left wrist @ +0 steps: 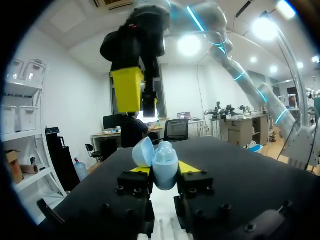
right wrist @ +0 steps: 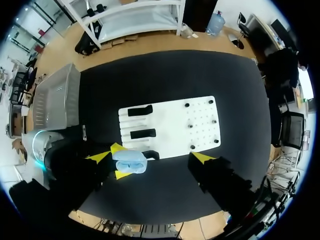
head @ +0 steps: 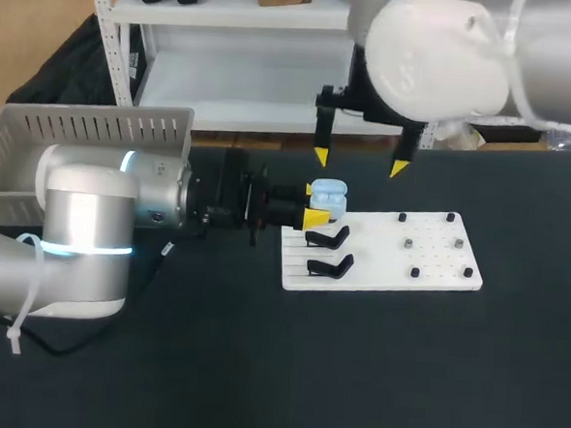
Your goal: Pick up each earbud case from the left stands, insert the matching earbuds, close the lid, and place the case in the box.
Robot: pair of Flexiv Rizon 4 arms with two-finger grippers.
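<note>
A light blue earbud case (head: 329, 193) with its lid open sits between the fingers of my left gripper (head: 314, 204), which is shut on it just off the back left corner of the white board (head: 380, 259). In the left wrist view the case (left wrist: 164, 167) stands upright between the yellow tips of the left gripper (left wrist: 163, 171), its lid (left wrist: 143, 151) swung aside. My right gripper (head: 358, 162) hangs open above and behind the case, holding nothing. Seen from the right wrist, the case (right wrist: 131, 162) lies below the wide-apart tips of the right gripper (right wrist: 150, 158).
Three black stands (head: 328, 238) (head: 329, 266) remain on the board's left part. Several small dark pieces (head: 409, 243) dot its right part. A grey slatted box (head: 87, 132) stands at the back left, behind my left arm.
</note>
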